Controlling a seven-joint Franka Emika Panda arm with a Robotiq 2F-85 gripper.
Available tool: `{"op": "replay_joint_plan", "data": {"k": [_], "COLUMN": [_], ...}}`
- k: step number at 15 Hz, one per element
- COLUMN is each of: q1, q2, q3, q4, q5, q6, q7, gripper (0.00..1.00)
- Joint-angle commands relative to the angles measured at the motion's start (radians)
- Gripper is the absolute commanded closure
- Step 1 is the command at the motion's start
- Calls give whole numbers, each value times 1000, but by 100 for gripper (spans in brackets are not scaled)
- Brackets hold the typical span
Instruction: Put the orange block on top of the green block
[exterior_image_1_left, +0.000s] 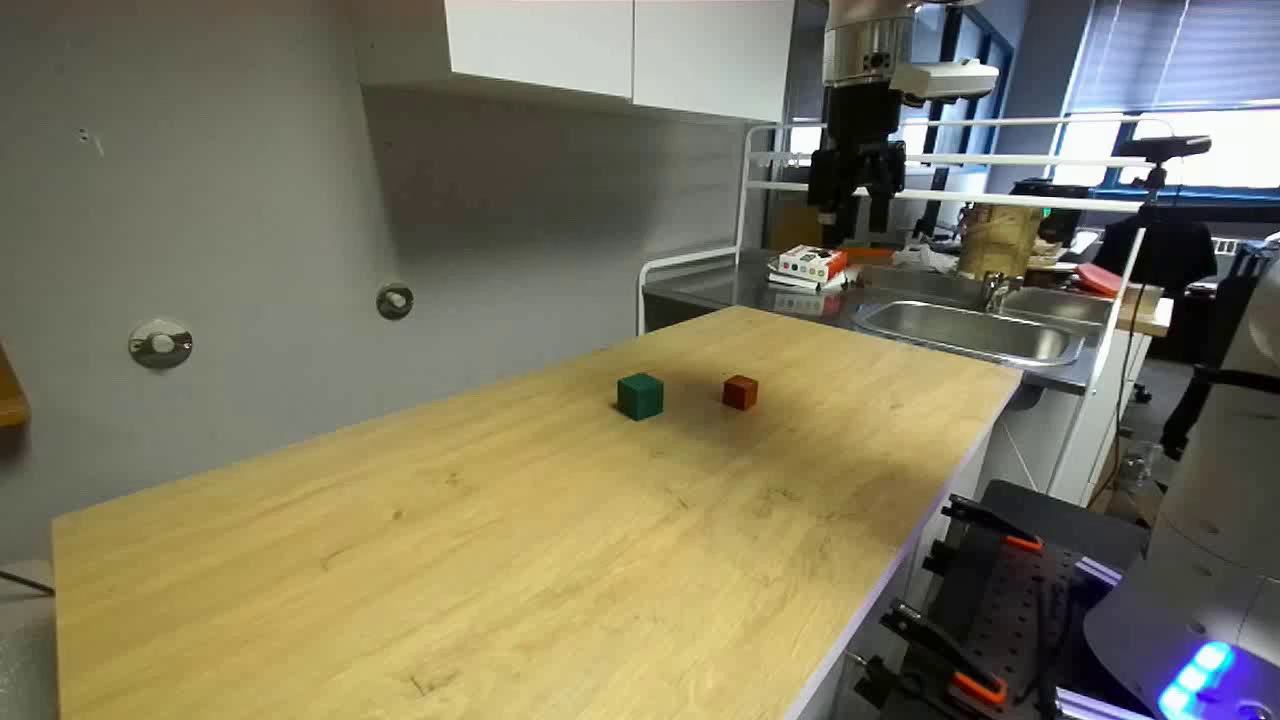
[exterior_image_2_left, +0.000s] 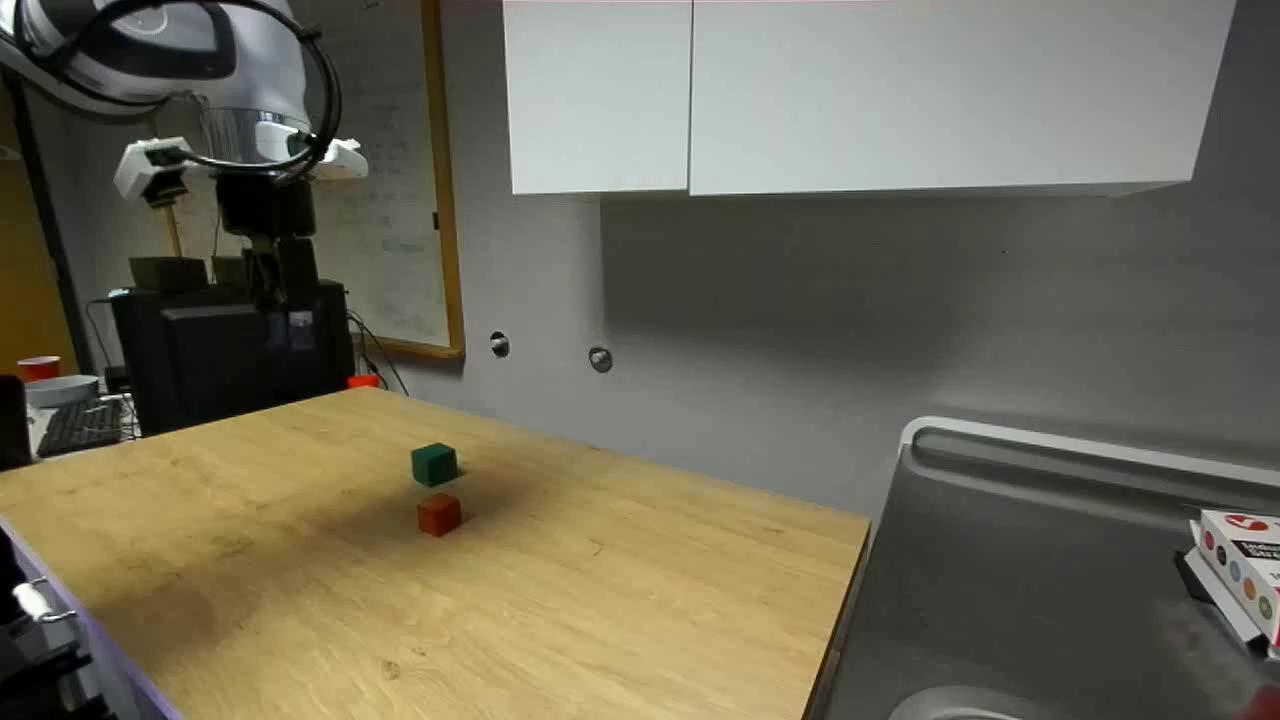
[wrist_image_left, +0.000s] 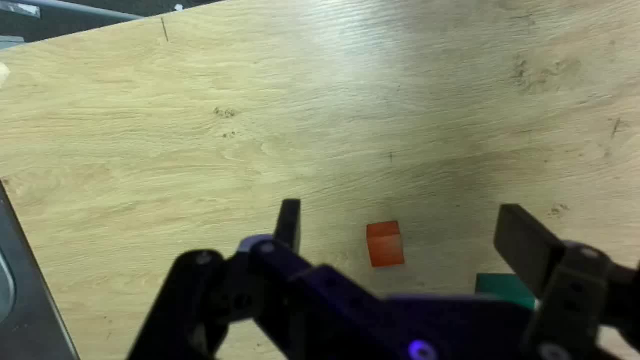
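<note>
The orange block is a small reddish cube on the wooden table; it also shows in an exterior view and in the wrist view. The green block is a dark green cube a short way from it, apart from it; it also shows in an exterior view. In the wrist view the green block is partly hidden behind the gripper. My gripper is open and empty, with the orange block seen between its fingers. In both exterior views the gripper hangs high above the table.
The wooden table runs along a grey wall with white cabinets above. Beyond one end are a metal sink, a white rack and a small box. A dark monitor stands beyond the far end.
</note>
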Motion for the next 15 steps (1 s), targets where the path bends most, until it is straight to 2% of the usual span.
{"op": "replay_joint_plan", "data": {"k": [1, 15], "q1": [12, 5], "q2": [0, 27], "q3": [-11, -6], "q4": [3, 15], "q5": [-5, -14], "q6": [-1, 11], "q7": [4, 26], "gripper": [0, 0]}}
